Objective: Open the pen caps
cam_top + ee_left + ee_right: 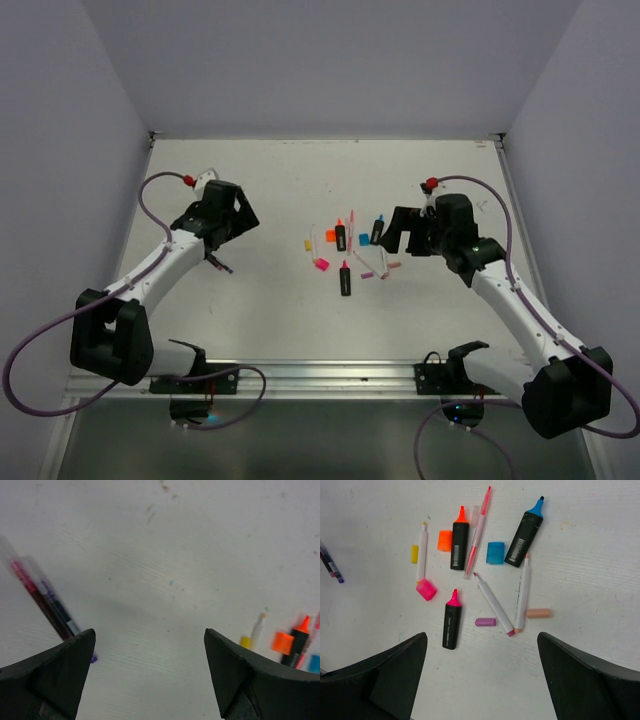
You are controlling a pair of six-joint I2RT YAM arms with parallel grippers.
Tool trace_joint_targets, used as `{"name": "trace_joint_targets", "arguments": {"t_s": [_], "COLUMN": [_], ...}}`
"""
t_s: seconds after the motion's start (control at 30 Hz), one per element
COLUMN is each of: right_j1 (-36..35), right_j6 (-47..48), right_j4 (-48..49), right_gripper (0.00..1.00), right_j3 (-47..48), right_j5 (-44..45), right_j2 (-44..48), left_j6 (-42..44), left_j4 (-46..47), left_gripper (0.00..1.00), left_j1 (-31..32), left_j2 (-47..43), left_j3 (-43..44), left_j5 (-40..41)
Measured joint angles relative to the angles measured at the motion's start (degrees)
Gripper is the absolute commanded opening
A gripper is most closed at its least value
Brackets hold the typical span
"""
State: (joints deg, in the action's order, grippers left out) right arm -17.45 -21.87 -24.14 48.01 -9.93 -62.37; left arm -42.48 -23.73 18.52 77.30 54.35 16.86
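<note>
White table (270,190) carries a scatter of pens (492,597) at its middle, with loose caps lying among them: orange cap (445,540), blue cap (495,553), pink cap (426,589), yellow cap (414,554). Right gripper (481,637) hovers over this cluster, jaws wide and empty. Left gripper (149,635), likewise wide and empty, hangs well apart to the left, near two thin pens (45,597).

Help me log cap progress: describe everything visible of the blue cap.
The blue cap is a small, squarish piece of blue plastic, off its pen, lying on the white table. It sits between a thin pink pen and the blue-tipped black highlighter, close by the highlighter's rear end; actual contact is unclear.
</note>
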Motion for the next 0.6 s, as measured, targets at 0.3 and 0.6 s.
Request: {"name": "trace_joint_targets", "arguments": {"t_s": [0.3,0.6], "right_j1": [0.0,0.0], "right_j6": [0.0,0.0], "right_j4": [0.2,0.2], "right_gripper": [0.96,0.96], "right_j3": [-1.2,-3.2], "right_j5": [0.0,-0.1], "right_j2": [1.4,1.7], "left_j6": [3.1,4.2], "left_j4": [-0.8,-1.0], "left_gripper": [0.54,0.47], "left_j1": [-12.7,-15.0], "left_j2": [7.0,13.9], "left_j3": [-2.6,-2.1], "left_j5": [0.2,-0.2]}}
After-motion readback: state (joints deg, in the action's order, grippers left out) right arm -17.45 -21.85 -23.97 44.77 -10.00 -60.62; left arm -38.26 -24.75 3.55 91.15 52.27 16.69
